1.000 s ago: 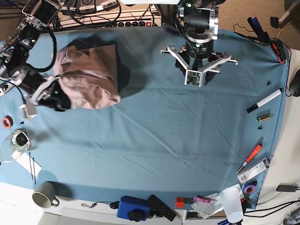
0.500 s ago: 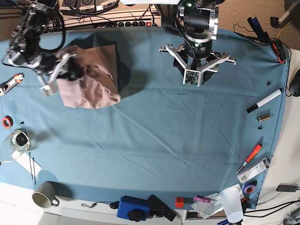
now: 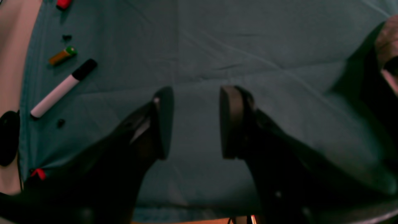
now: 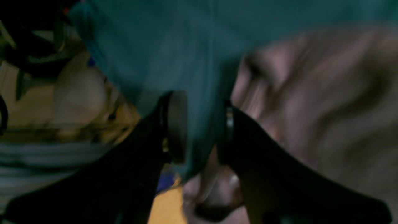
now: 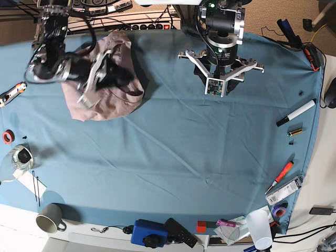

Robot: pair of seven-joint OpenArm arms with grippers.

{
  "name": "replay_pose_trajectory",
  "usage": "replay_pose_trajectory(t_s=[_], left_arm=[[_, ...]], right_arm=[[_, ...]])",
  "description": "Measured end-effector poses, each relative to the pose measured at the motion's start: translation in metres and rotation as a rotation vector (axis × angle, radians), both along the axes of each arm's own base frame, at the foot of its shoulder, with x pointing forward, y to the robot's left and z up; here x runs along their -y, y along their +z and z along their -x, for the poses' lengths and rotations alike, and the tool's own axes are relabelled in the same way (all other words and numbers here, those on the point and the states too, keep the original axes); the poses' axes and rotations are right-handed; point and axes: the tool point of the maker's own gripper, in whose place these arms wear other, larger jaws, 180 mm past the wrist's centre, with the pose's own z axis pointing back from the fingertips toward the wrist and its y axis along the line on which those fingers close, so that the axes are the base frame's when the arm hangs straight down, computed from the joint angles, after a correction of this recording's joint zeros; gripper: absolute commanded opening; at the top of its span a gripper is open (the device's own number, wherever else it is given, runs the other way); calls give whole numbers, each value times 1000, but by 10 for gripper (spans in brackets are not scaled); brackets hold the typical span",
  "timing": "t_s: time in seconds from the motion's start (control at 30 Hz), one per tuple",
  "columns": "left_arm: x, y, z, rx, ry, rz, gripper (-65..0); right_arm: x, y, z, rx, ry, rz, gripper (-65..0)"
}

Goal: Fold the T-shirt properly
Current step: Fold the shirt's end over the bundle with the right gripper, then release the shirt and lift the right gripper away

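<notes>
The T-shirt (image 5: 113, 102) is a bunched pink-beige heap at the back left of the blue-teal tablecloth (image 5: 173, 152). My right gripper (image 5: 107, 79) hangs over the heap. In the blurred right wrist view its fingers stand apart (image 4: 203, 127) with tablecloth showing between them and the T-shirt (image 4: 317, 93) just to the right. My left gripper (image 5: 216, 90) is at the back centre, away from the shirt. It is open and empty over bare cloth (image 3: 194, 124), and the T-shirt only shows at that view's right edge (image 3: 385, 40).
A black-capped white marker (image 5: 296, 112) and a small battery (image 5: 295, 131) lie at the right edge. A red pen (image 5: 282, 176), a white cup (image 5: 260, 228), a blue box (image 5: 149, 233) and a grey mug (image 5: 50, 218) line the front. Cables and a power strip (image 5: 142, 23) run along the back.
My right arm has swung from the shirt's left side up and right, onto the heap. The shirt has shifted and spread toward the right and the back. The left arm has stayed put.
</notes>
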Motion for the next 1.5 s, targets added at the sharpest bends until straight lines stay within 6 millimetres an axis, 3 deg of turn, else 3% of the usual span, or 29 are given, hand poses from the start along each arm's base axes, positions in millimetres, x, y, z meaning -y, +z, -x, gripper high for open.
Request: replay_pose_trajectory(t_s=[0.07, 0.2, 0.3, 0.4, 0.57, 0.67, 0.73, 0.8, 0.87, 0.93, 1.03, 1.1, 1.27, 1.5], left_arm=[[0, 0, 0, 0, 0, 0, -401], [1, 3, -3, 24, -5, 3, -401], [2, 6, -4, 42, -9, 5, -401], [6, 11, -8, 72, -43, -3, -401], [8, 9, -13, 77, -82, -36, -404], [-16, -8, -18, 41, -19, -141, -462], [-34, -8, -21, 44, 31, -160, -510], [-58, -8, -25, 49, 78, -210, -563], [-87, -8, -26, 47, 126, -268, -638], [-111, -6, -27, 52, 167, -321, -650], [-137, -6, -24, 30, 218, -366, -650], [-144, -13, -19, -17, 232, -345, -650], [-145, -36, 3, -128, 200, -304, -650], [-133, -43, 38, -218, 169, -224, -650]], right_arm=[[13, 12, -14, 53, -48, 10, -493], [61, 3, -23, 59, -181, 168, -493], [90, -12, -24, 27, -249, 286, -493], [101, -39, -16, -67, -266, 328, -493], [101, -74, -21, -98, -301, 313, -493], [99, -74, -21, -105, -288, 311, -493], [96, -73, -19, -121, -274, 298, -493], [95, -70, -14, -143, -245, 299, -495], [94, -63, -11, -151, -209, 311, -536], [95, -48, -15, -153, -237, 295, -649], [104, -23, -33, -61, -254, 373, -650], [106, -14, -37, -23, -266, 392, -650], [106, -25, -21, -78, -270, 388, -650], [98, -27, 18, -104, -241, 426, -650]])
